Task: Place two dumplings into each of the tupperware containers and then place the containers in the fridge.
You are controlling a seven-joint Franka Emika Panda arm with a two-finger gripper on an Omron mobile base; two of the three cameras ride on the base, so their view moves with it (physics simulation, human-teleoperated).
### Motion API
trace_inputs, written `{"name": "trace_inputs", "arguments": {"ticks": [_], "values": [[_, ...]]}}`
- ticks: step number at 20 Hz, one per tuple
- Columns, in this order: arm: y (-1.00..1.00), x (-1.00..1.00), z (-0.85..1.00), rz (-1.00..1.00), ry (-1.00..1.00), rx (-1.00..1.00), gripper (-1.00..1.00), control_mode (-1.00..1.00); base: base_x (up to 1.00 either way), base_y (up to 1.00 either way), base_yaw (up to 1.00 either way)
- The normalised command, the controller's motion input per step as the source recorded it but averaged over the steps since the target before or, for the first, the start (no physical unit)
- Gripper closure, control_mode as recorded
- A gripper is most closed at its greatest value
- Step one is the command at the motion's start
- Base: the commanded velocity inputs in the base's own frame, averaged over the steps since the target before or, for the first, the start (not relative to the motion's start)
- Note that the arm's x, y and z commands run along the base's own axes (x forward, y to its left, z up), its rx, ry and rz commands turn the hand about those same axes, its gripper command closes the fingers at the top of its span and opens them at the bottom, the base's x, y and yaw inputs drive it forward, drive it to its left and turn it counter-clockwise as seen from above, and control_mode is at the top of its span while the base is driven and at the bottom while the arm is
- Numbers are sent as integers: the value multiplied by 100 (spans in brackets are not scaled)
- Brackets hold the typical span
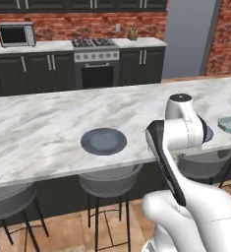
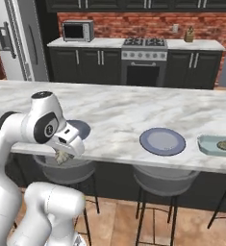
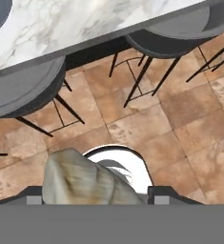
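The pincer [image 2: 62,156] holds a dumpling [image 3: 87,181] between its fingers, below the near edge of the marble desk [image 2: 119,115], above a stool [image 2: 66,170]. A round plate [image 2: 162,141] lies on the desk; right of it, a tupperware container [image 2: 215,145] carries another dumpling [image 2: 223,144].

A home kitchen is indicated by a stove [image 1: 96,61], microwave [image 1: 16,34], fridge [image 2: 16,41], dark cabinets [image 1: 33,71], a marble island [image 1: 48,128] and stools [image 1: 109,182] on tile.
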Motion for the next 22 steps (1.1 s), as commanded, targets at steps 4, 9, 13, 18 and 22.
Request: {"name": "trace_inputs", "arguments": {"ticks": [4,9,13,18,22], "values": [[0,0,0,0,0,0,100,100,0,-100,0],[0,0,0,0,0,0,100,100,0,-100,0],[0,0,0,0,0,0,100,100,0,-100,0],[0,0,0,0,0,0,100,100,4,-97,0],[0,0,0,0,0,0,100,100,31,-35,0]]}}
